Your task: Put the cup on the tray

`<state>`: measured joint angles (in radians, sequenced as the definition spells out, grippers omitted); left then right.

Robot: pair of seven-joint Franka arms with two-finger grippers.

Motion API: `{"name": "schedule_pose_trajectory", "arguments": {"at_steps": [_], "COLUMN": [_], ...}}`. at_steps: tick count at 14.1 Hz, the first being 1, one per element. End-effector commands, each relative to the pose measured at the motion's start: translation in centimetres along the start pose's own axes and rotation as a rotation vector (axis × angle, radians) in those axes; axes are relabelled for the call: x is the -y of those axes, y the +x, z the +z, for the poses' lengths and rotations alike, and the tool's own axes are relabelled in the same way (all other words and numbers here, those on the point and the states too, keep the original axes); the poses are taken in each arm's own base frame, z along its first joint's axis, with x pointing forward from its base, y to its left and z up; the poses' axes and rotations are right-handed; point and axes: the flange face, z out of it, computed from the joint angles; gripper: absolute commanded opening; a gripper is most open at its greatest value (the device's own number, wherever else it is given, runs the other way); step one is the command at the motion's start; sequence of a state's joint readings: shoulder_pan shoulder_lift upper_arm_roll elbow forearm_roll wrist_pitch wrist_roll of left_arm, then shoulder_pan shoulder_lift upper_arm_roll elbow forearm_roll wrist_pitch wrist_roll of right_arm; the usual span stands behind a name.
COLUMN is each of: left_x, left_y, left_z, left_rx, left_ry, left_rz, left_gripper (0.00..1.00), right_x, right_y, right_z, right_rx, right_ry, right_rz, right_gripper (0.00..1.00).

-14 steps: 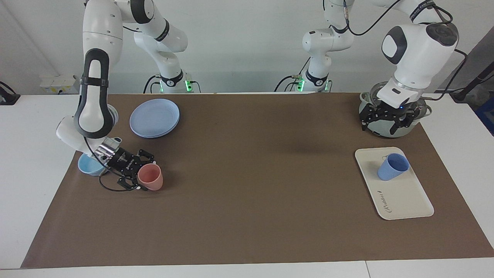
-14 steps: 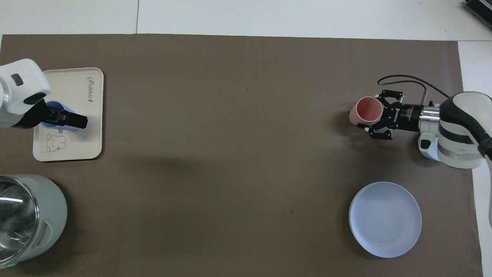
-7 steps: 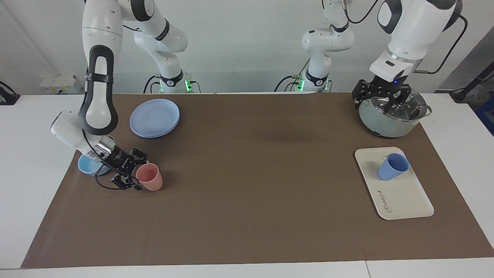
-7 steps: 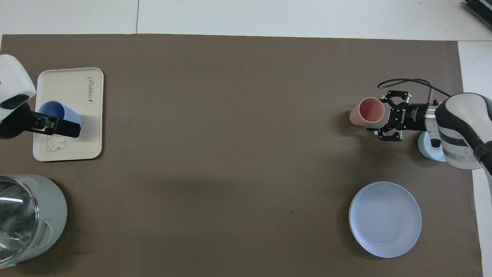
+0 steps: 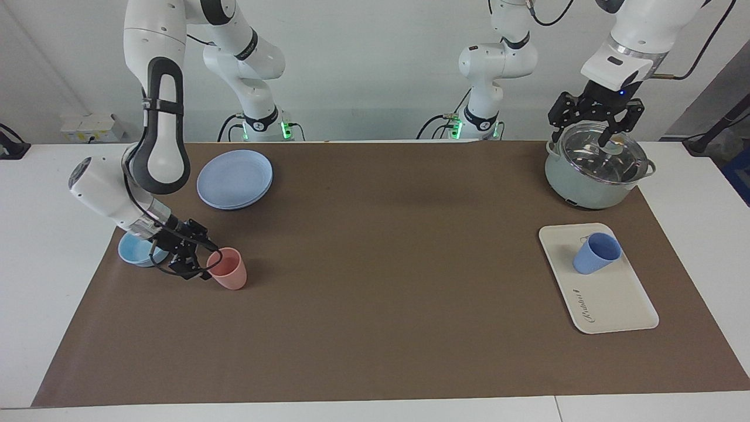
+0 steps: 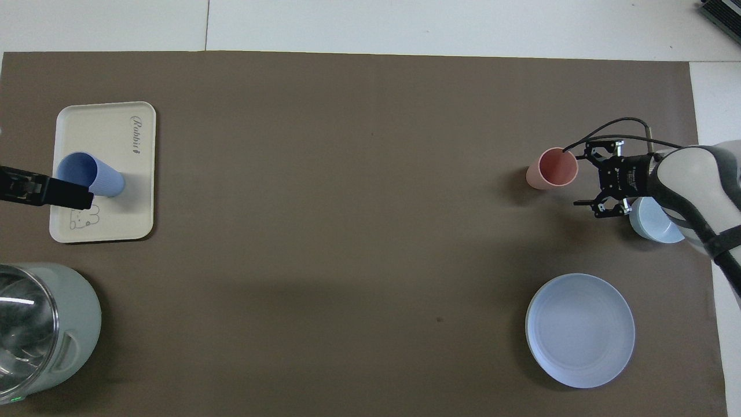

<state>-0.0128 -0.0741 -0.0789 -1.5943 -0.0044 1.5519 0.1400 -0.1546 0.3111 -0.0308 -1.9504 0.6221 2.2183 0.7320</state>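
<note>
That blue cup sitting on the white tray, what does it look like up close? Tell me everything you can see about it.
The cup is a medium-blue tumbler that looks like plastic, tapered from a wide open mouth to a narrower base, with no handle. It stands upright and looks empty. It rests on the cream-white tray, on the half nearer the robots, close to a small bear drawing and away from the cursive script. Only the tray touches it; no gripper holds it.

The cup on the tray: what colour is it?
Medium blue; the cup on the cream tray shows best in the facing view.
</note>
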Motion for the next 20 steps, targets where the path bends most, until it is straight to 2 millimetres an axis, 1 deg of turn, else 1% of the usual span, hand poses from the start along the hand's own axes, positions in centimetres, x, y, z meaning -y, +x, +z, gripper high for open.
{"name": "schedule_pose_trajectory", "arguments": {"at_steps": [1, 4, 10, 13, 14, 16, 18, 19, 20], "left_x": [0.1, 0.2, 0.1, 0.0, 0.0, 0.1, 0.1, 0.1, 0.1], "left_y": [-0.3, -0.4, -0.6, -0.7, -0.6, -0.6, -0.6, -0.6, -0.6], "left_z": [0.6, 0.6, 0.6, 0.5, 0.6, 0.6, 0.6, 0.6, 0.6], "left_rx": [-0.009, -0.006, 0.0, -0.002, 0.0, 0.0, 0.0, 0.0, 0.0], "left_ry": [-0.008, -0.009, -0.009, -0.009, -0.009, -0.009, -0.008, -0.009, -0.009], "left_rz": [-0.011, -0.013, -0.02, -0.019, -0.019, -0.019, -0.017, -0.017, -0.017], "left_gripper": [1.0, 1.0, 1.0, 1.0, 1.0, 1.0, 1.0, 1.0, 1.0], "right_x": [0.2, 1.0, 1.4, 1.9, 2.2, 2.9, 3.3, 3.3, 3.2], "right_y": [-1.7, -1.8, -1.2, -0.2, -0.2, -0.7, -2.3, -3.2, -4.1], "right_z": [0.3, -0.7, -1.1, -2.2, -2.7, -4.0, -5.7, -6.9, -7.5], "right_rx": [-0.025, -0.038, -0.075, -0.129, -0.153, -0.211, -0.262, -0.276, -0.271], "right_ry": [-0.027, -0.009, 0.021, -0.014, -0.032, -0.079, -0.125, -0.14, -0.171], "right_rz": [-0.123, -0.142, -0.159, -0.344, -0.399, -0.49, -0.567, -0.596, -0.616], "right_gripper": [0.99, 0.99, 0.99, 0.99, 0.99, 0.99, 0.99, 0.99, 0.99]}}
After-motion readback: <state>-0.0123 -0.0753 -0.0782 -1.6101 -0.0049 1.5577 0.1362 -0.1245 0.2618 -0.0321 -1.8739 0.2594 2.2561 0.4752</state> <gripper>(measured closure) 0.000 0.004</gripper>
